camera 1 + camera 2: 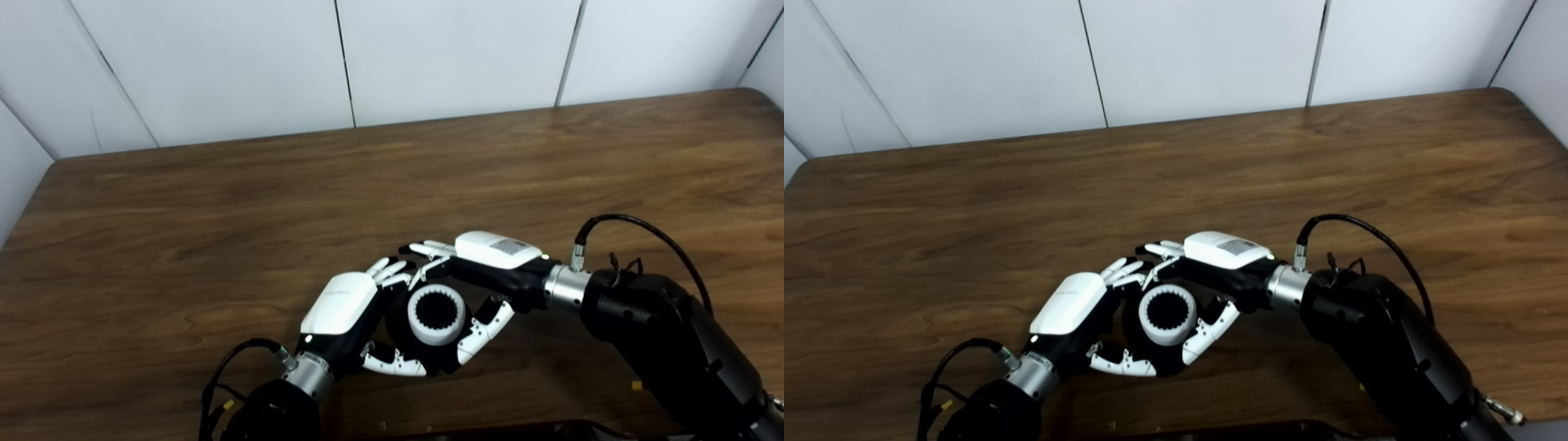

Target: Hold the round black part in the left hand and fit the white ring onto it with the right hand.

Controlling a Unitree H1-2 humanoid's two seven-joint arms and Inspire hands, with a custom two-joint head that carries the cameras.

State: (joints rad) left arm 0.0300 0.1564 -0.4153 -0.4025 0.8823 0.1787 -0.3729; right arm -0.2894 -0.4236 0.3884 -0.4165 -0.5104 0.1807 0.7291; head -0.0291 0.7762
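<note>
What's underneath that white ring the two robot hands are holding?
The white ring sits on the round black part, whose dark edge shows around it. The left hand and right hand wrap both, hiding most of the black part and the table below.

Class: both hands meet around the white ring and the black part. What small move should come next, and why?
Probably a short press: the right hand should push the white ring squarely down onto the round black part while the left hand steadies it. The ring already sits over the black part, both hands cupping it; whether it is fully seated cannot be seen.
</note>
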